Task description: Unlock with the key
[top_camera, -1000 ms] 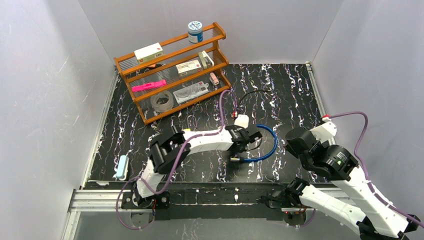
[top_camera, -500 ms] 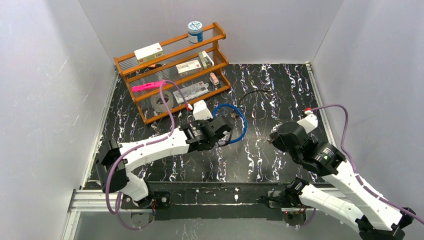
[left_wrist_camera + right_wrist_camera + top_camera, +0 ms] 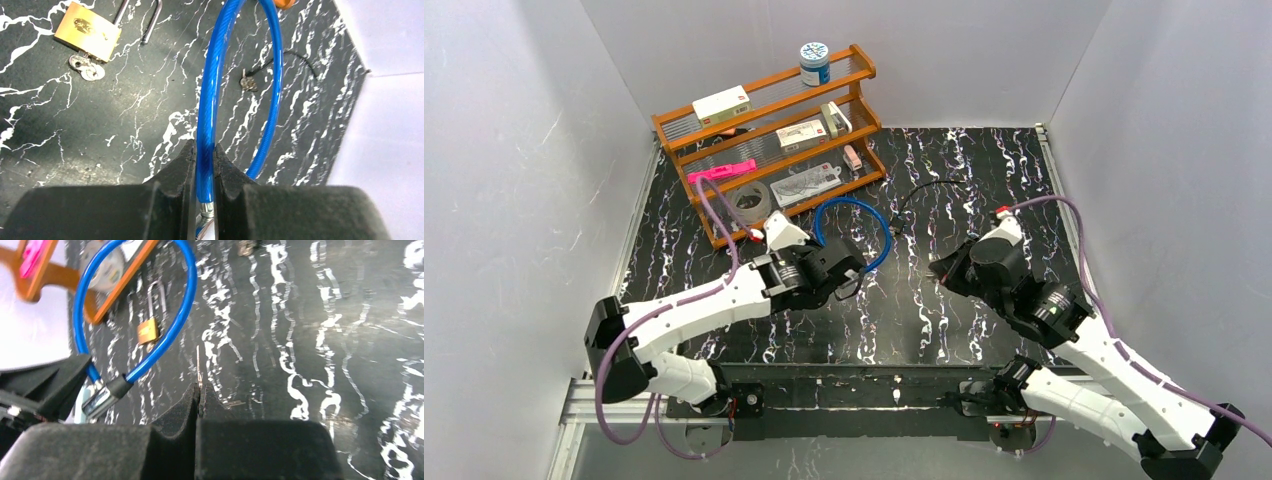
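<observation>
My left gripper (image 3: pixel 849 276) is shut on a blue cable lock (image 3: pixel 876 252) and holds its loop off the black marbled table. In the left wrist view the fingers (image 3: pixel 204 150) pinch the cable (image 3: pixel 210 90) just above its metal end. My right gripper (image 3: pixel 939 268) is shut on a thin key (image 3: pixel 199 365), whose blade sticks out ahead of the fingertips (image 3: pixel 199 390). The cable lock's body (image 3: pixel 100 395) hangs to the left of the key, apart from it. A brass padlock (image 3: pixel 87 31) with keys in it lies on the table.
A wooden rack (image 3: pixel 764 140) with small items stands at the back left. A small key on a black cord (image 3: pixel 894 228) lies mid-table behind the loop. White walls enclose the table on three sides.
My left arm has swung left and toward the rack, carrying the blue cable lock with it. My right gripper has moved left and forward, following toward the lock.
</observation>
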Controlling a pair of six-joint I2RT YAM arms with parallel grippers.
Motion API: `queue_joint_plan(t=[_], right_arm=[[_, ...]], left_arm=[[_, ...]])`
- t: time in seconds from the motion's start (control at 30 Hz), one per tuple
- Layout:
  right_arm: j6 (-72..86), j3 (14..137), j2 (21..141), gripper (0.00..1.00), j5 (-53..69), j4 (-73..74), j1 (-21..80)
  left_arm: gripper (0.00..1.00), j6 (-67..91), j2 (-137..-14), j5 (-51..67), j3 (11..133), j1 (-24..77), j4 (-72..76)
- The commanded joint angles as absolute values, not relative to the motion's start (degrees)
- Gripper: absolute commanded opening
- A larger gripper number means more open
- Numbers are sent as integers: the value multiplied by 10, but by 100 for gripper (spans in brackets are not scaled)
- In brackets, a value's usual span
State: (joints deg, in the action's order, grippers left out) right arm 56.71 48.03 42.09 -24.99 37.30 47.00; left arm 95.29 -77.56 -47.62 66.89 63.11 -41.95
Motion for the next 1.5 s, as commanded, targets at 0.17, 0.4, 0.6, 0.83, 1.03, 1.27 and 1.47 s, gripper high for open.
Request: queue_joint_plan(t=[0.17,0.4,0.6,0.83,1.03,1.27,1.47], right_arm=[[490,375,380,1,-14,70,474],[540,296,371,1,71,-98,473],[540,301,402,1,101,-152,474],[565,302,438,1,124,-199,474],[627,268,451,1,109,-284,478],[647,254,462,1,-22,-322,539],[637,258,482,1,-111,-336,582]], left_arm=[[0,1018,-704,-551,635,631,-370],[0,1027,-647,-563,581,626,-275],[0,980,-602,-570,520,625,-103],[0,984,-612,-603,512,625,-48],[0,1030,-622,-598,483,625,19],[0,1085,-637,-612,452,625,109],[0,1123,-656,-620,462,625,111]])
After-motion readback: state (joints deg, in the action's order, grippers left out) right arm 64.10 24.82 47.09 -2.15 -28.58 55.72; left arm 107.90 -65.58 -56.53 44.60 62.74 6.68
